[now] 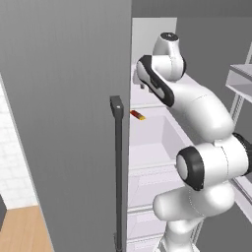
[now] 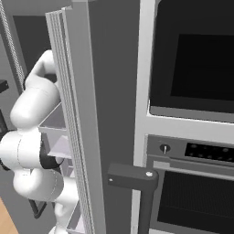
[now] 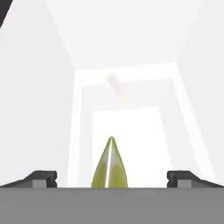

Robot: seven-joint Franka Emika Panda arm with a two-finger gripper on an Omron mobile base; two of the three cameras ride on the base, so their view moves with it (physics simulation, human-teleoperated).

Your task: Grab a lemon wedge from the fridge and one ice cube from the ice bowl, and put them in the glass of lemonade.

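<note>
A black wall oven [image 2: 196, 59] stands in pale cabinetry; white tiled wall [image 1: 12, 157], wooden floor [image 1: 22, 231].

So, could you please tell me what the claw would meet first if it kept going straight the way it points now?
Most likely the lemon wedge: it sits centred between the open claw tips, just ahead on the white fridge shelf. Exact depth is hard to judge.

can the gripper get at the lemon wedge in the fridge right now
Probably yes. The fridge door is open, and in the hand view the open gripper points straight at the lemon wedge, with nothing between its fingertips and the wedge.
</note>
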